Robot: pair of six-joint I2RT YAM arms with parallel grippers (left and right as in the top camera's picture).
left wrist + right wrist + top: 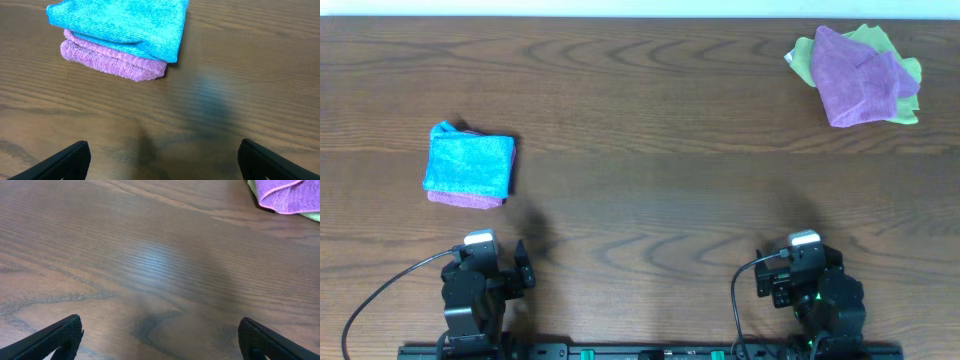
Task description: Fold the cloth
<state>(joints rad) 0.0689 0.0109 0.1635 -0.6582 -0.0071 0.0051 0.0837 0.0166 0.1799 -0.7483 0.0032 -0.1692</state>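
The turquoise-blue cloth [470,163] lies folded into a small rectangle at the left of the table, on top of a folded purple cloth [465,198]. In the left wrist view the cloth [122,22] is at the top, the purple one [112,62] showing under its near edge. My left gripper [162,162] is open and empty, well short of the stack, near the table's front edge [500,262]. My right gripper [160,340] is open and empty over bare wood at the front right [800,262].
A crumpled purple cloth [860,78] lies on a lime-green cloth [865,40] at the back right; its corner shows in the right wrist view [282,195]. The table is dark wood [650,150].
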